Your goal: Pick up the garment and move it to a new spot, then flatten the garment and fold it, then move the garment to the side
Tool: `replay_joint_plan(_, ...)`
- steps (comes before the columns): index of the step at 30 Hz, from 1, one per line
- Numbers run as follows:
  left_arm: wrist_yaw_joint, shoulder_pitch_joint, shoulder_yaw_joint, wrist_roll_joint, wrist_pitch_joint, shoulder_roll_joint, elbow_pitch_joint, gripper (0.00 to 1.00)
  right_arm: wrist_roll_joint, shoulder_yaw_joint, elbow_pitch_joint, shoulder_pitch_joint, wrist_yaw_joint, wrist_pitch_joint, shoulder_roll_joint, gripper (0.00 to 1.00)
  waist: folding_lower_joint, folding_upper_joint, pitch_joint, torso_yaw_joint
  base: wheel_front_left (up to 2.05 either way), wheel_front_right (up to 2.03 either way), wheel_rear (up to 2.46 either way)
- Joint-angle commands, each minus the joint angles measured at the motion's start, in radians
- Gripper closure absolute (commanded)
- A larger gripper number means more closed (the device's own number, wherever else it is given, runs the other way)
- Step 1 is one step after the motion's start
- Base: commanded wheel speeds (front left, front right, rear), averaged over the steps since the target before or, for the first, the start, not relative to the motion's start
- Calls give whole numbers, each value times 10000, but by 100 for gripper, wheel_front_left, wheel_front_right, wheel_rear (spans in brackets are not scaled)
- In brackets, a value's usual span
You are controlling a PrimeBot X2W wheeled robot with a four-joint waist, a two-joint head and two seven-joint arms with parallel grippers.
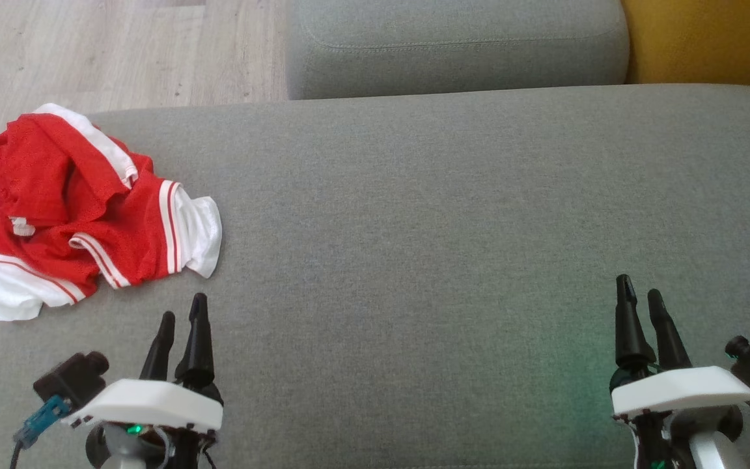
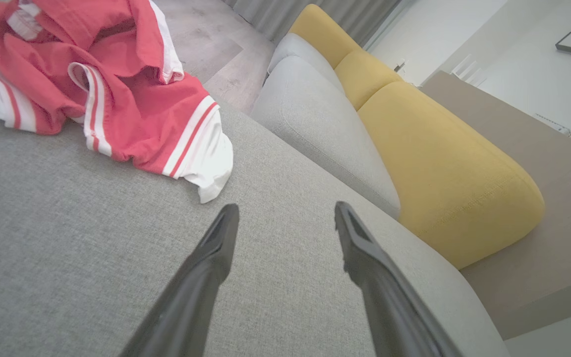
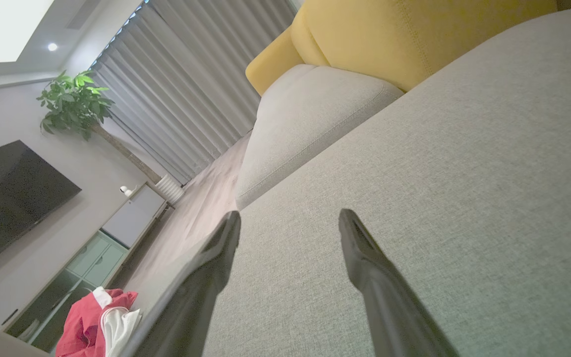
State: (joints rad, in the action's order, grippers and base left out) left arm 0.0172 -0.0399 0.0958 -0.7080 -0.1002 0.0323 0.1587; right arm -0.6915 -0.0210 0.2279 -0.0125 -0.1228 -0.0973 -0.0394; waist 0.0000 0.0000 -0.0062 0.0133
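Two grippers hang low over the near edge of the grey seat [image 1: 414, 228], and both have their fingers [image 2: 216, 258] spread wide with nothing between them. The garment [image 1: 75, 208], red mesh with white stripes and white hems, lies crumpled at the seat's far-left corner. Its left side reaches the left edge, though whether it hangs over I cannot tell. The left gripper [image 1: 183, 306] sits near the near-left corner, just short of the garment's closest white hem. The right gripper [image 1: 639, 286] is well apart, toward the near-right corner.

The step in hand looks like the first pick, and the left gripper seems the natural one for it. A good grip would likely come from driving the fingers down over a raised red fold in the heap's middle, not the thin flat hem, which could slip out. Pinching several layers should bring the whole bunch up together. A high lift before carrying it toward the bare middle of the seat would keep trailing cloth from dragging.
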Motion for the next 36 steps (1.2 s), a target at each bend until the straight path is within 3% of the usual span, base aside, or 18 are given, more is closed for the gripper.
replay_joint_plan(1,-40,233,-112,192,-105,124,-442,0,216,-162,-403,280,-46,-120,-74,0,0,0,1,2,0,0,0)
replay_joint_plan(36,-250,141,376,4138,-1128,161,-319,0,4755,-634,-398,465,-68,-1152,-97,0,0,0,30,88,0,0,0)
